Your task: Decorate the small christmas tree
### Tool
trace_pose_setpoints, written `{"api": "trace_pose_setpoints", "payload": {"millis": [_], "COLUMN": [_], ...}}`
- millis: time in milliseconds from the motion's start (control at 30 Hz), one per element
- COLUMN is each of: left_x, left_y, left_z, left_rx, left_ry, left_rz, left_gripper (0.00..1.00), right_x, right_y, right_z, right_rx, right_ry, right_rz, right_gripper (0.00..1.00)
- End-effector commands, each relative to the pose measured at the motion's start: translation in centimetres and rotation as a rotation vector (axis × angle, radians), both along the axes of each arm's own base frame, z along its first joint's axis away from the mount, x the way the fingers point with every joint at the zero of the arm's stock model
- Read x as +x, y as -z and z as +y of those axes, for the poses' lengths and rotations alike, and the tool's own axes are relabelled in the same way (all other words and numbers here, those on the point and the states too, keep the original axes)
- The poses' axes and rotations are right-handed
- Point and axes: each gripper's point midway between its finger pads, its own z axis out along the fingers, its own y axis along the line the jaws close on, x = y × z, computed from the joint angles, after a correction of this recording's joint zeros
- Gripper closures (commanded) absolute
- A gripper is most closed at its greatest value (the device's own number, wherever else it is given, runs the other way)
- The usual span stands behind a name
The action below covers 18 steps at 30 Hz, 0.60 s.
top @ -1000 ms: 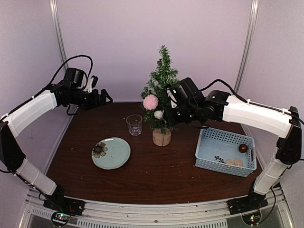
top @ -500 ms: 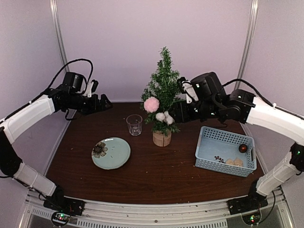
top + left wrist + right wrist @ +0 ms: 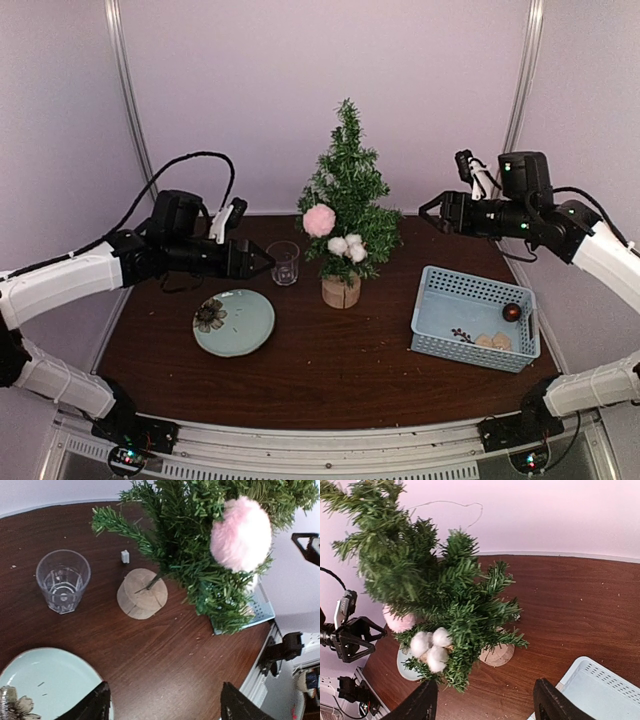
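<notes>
The small christmas tree [image 3: 346, 190] stands mid-table on its round wooden stump [image 3: 341, 290]. A pink pompom [image 3: 318, 219] and a white cotton cluster [image 3: 347, 246] hang in its branches. My left gripper [image 3: 262, 263] hovers open and empty just left of the glass [image 3: 283, 262], above the plate [image 3: 234, 322]. In the left wrist view the left gripper [image 3: 165, 710] frames bare table below the stump [image 3: 142, 593] and the tree [image 3: 195, 545]. My right gripper [image 3: 430, 213] is open and empty, held in the air right of the tree. In the right wrist view the right gripper [image 3: 485, 705] faces the cotton cluster [image 3: 431, 647].
A pale green plate with a flower-like piece [image 3: 210, 315] lies front left. A blue basket [image 3: 475, 318] at the right holds a red ball [image 3: 511, 312] and a few small pieces. A tiny white block [image 3: 125, 556] lies beside the stump. Pale walls close in the back and sides.
My right gripper opened and drew back to the right from the tree, leaving the white cotton cluster in the branches. My left arm came down and right, towards the glass.
</notes>
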Motion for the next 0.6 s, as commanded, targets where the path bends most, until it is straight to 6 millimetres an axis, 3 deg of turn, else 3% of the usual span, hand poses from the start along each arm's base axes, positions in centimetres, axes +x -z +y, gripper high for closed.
{"api": "trace_pose_setpoints", "payload": {"millis": [0,300,567], "left_x": [0.8,1.2,2.0], "left_y": [-3.2,-1.8,-1.2], "left_z": [-3.3,-8.0,-9.0], "left_rx": [-0.169,-0.226,-0.24], "left_ry": [0.033,0.09,0.092], "left_rz": [-0.097,-0.077,-0.092], "left_gripper": [0.31,0.39,0.56], "right_x": [2.3,6.9,8.7], "right_y": [1.6,4.6,7.6], "right_z": [0.3,1.7,2.0], "right_rx": [0.081,0.108,0.102], "right_ry": [-0.077,-0.138,-0.181], "right_rz": [0.054,0.083,0.087], "right_gripper": [0.33,0.39,0.4]}}
